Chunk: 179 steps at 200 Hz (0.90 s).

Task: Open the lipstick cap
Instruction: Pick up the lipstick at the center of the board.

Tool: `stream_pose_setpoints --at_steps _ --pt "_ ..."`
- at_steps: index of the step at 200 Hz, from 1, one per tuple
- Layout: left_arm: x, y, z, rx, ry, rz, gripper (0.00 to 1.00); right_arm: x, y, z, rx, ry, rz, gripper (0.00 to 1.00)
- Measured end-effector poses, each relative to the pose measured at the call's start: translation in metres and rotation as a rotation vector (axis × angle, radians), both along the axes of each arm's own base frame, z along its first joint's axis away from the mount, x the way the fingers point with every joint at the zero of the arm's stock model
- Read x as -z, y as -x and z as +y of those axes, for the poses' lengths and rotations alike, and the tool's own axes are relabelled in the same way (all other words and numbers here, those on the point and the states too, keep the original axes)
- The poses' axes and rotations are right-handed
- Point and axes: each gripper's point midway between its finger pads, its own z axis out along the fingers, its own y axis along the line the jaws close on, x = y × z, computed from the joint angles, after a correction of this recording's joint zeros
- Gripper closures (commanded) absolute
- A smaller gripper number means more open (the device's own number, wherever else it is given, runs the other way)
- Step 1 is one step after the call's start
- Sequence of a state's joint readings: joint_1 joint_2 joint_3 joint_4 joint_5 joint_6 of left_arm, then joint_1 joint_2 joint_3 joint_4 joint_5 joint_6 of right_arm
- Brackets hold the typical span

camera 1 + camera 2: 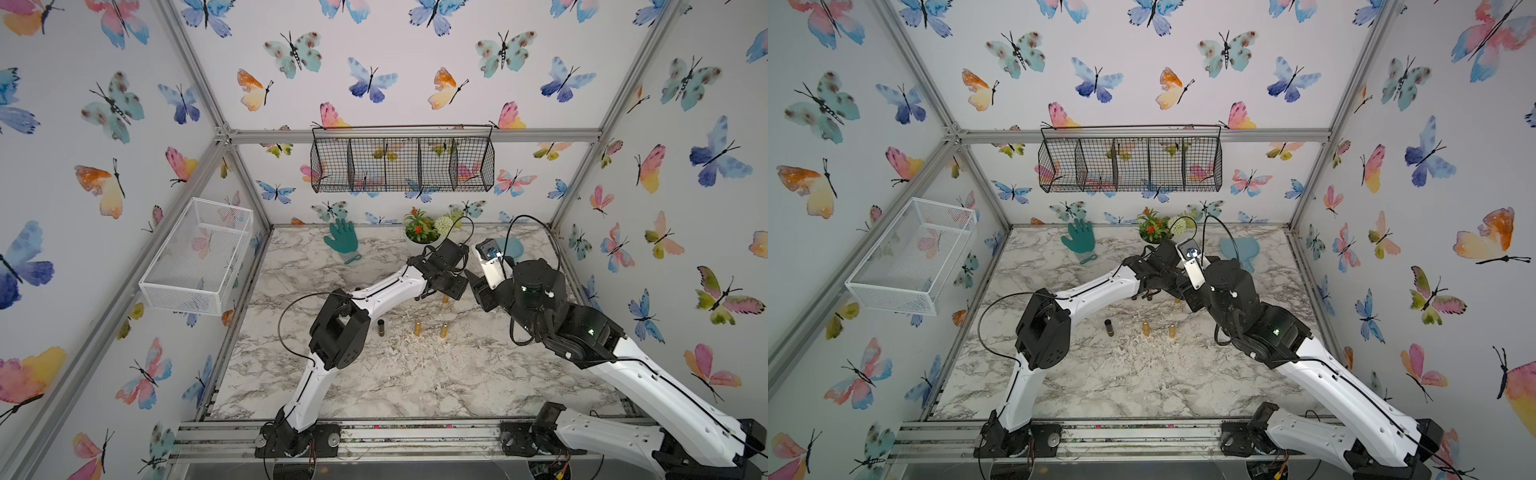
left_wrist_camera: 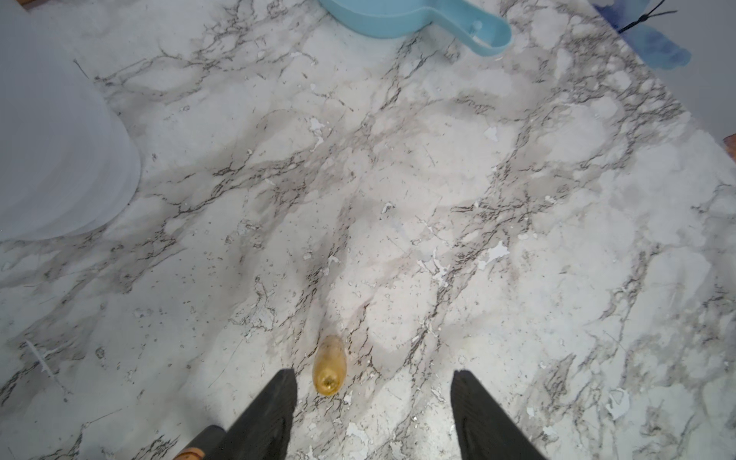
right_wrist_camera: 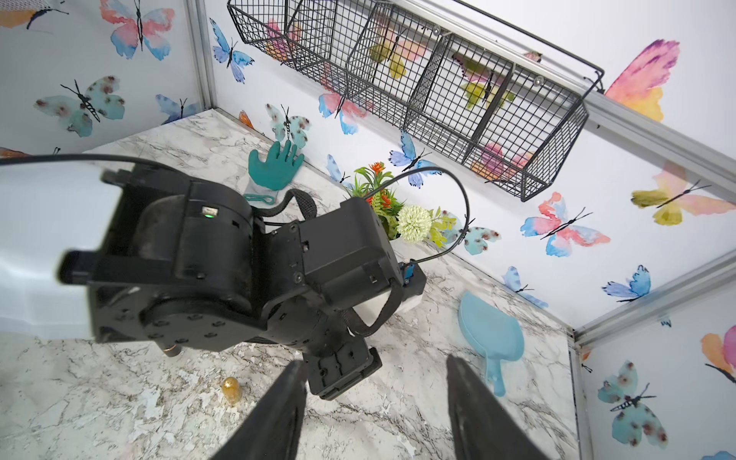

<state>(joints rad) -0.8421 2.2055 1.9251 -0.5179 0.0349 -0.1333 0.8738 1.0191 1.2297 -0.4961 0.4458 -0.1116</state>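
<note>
A small gold bullet-shaped lipstick cap point(image 2: 329, 366) stands upright on the marble table, just past my left gripper point(image 2: 374, 372). The jaws are wide apart with nothing between them, and the cap is close to one finger without touching it. A dark tube with a copper band point(image 2: 197, 446) shows at that finger's outer side. In a top view the same cap point(image 1: 445, 298) sits under the left gripper point(image 1: 440, 291). My right gripper point(image 3: 375, 359) is open and empty, raised a little to the right point(image 1: 478, 291), facing the left wrist.
Nearer the front stand a dark lipstick tube point(image 1: 381, 327) and two more gold pieces point(image 1: 417, 328) point(image 1: 444, 331). At the back lie a blue scoop point(image 1: 513, 247), a flower pot point(image 1: 422, 228) and a green glove point(image 1: 341, 239). Wire baskets point(image 1: 403, 164) point(image 1: 199, 253) hang on the walls.
</note>
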Motion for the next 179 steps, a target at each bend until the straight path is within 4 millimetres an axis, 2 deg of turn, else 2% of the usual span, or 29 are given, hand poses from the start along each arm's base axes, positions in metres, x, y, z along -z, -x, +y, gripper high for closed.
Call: stream_pose_setpoints --at_steps 29,58,136,179 --pt "0.013 -0.004 0.002 -0.009 -0.033 -0.002 0.35 0.0 0.0 0.0 0.002 0.001 0.0 0.42" --pt "0.023 -0.006 0.004 -0.013 -0.064 -0.001 0.41 0.002 0.0 -0.001 0.003 0.005 0.003 0.42" --pt "0.04 -0.009 0.001 -0.009 -0.083 0.012 0.5 0.019 -0.001 0.0 0.007 0.022 0.031 0.42" --pt "0.042 -0.01 0.002 -0.014 -0.091 0.01 0.55 0.023 -0.001 0.0 0.007 0.027 0.037 0.43"
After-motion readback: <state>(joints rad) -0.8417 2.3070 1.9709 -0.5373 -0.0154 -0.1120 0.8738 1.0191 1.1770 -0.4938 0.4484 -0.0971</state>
